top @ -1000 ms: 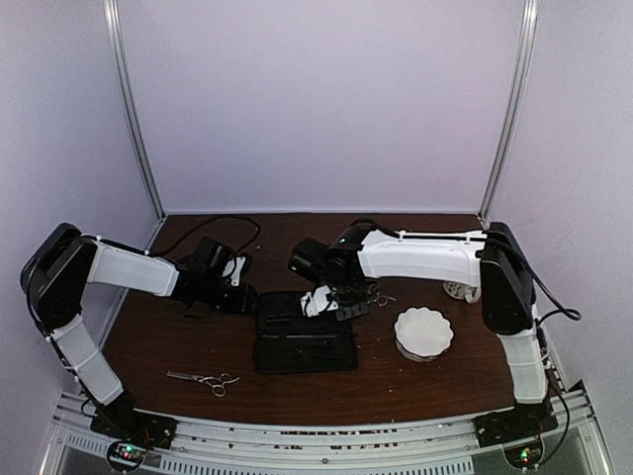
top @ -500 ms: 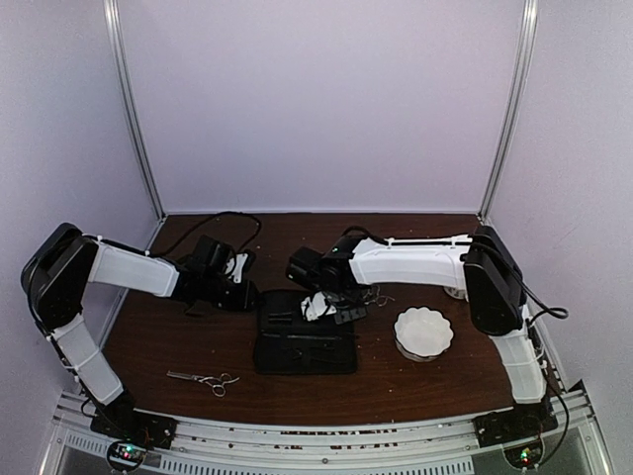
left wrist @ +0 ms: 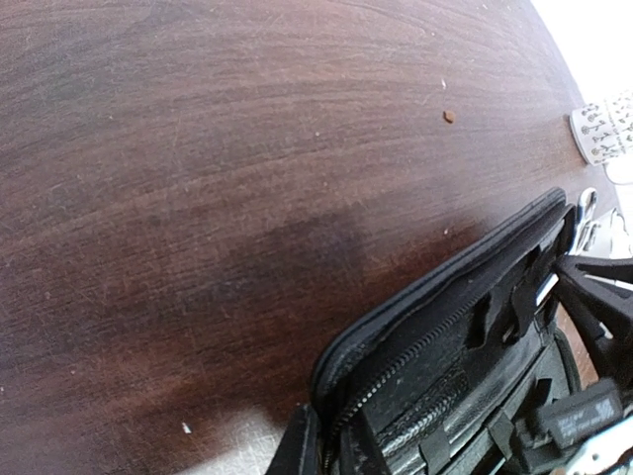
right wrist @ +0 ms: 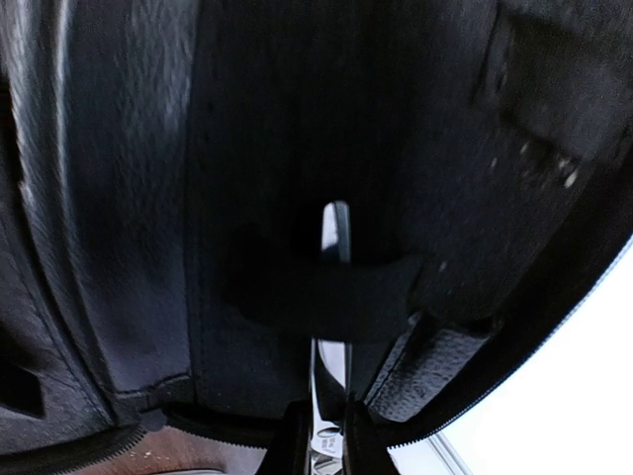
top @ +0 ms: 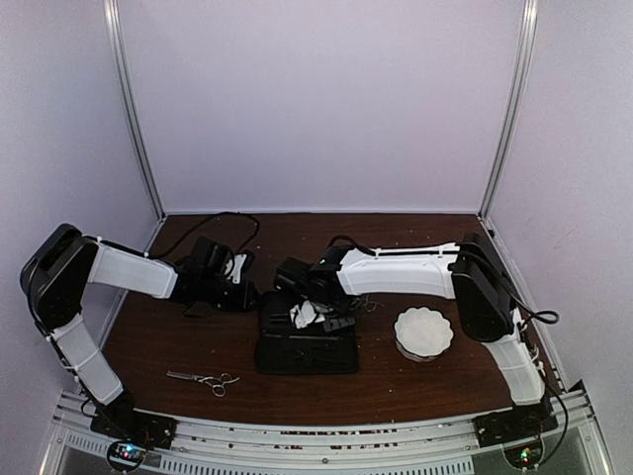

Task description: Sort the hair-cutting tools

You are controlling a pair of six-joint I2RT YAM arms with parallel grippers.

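left arm (top: 124,270), right arm (top: 401,269): white shells, black joints | cable (top: 232,216): thin, black | bases (top: 134,428): black, red-green LEDs

No legible text on anything.

So the zip case (top: 305,341) sits mid table (top: 178,336), bowl (top: 423,332) just right of it, one pair of scissors (top: 203,379) front-left, another scissor blade (right wrist: 339,233) tucked under a strap (right wrist: 316,292) inside the case.
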